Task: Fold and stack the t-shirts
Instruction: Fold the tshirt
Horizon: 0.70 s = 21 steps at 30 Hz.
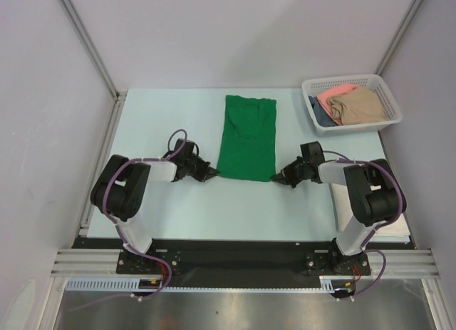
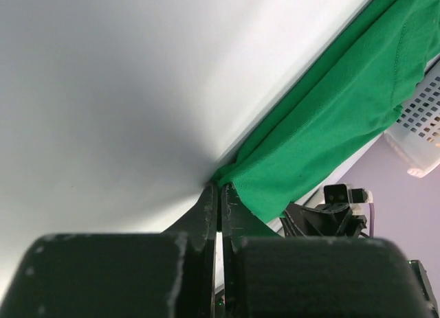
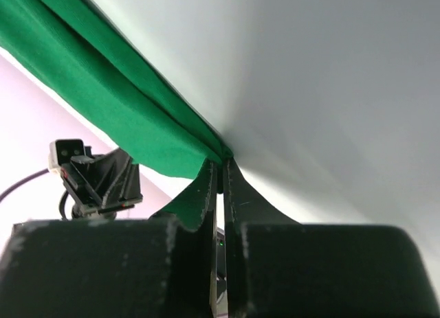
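A bright green t-shirt (image 1: 247, 136) lies folded into a long strip in the middle of the table, collar end far. My left gripper (image 1: 213, 174) is shut on its near left corner, seen in the left wrist view (image 2: 221, 187) with green cloth (image 2: 330, 119) pinched at the tips. My right gripper (image 1: 276, 178) is shut on the near right corner, seen in the right wrist view (image 3: 222, 163) with the cloth (image 3: 103, 84) running away from the tips. Salmon-pink (image 1: 333, 95), tan (image 1: 362, 105) and dark blue (image 1: 322, 119) shirts lie bunched in the basket.
A white mesh basket (image 1: 349, 82) stands at the far right corner of the table (image 1: 164, 123). White cloth (image 1: 399, 227) lies at the table's near right edge beside my right arm. Grey walls close in the sides and back.
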Motion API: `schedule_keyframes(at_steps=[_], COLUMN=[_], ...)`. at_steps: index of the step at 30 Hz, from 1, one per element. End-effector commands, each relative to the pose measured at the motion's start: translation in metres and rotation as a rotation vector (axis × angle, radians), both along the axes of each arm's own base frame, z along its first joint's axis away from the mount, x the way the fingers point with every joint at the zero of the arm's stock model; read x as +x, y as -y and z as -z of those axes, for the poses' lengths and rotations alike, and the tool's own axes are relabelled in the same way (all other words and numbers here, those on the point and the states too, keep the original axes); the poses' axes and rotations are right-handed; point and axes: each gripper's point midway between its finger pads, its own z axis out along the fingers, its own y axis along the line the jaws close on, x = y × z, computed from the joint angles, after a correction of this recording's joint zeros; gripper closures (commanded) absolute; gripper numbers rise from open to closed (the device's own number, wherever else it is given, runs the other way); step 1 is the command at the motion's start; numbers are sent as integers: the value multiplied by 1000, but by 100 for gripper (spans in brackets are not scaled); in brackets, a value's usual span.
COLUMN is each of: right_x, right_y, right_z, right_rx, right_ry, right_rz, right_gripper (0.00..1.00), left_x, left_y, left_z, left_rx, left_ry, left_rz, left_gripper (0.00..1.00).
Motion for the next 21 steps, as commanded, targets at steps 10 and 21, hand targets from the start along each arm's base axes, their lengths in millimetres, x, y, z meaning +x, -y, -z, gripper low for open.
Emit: schedule_keyframes(at_steps=[10, 21], right_x=[-80, -139], right_y=[23, 9], right_z=[28, -11], right_rx=[-113, -122], right_ry=[-66, 62], right_rz=[-87, -184], right_gripper=[100, 100], left_x=[-65, -147], left_y=[-31, -10], left_z=[23, 7], left_rx=[119, 137], left_ry=[-40, 1], left_rz=[18, 63], left_gripper=[100, 100])
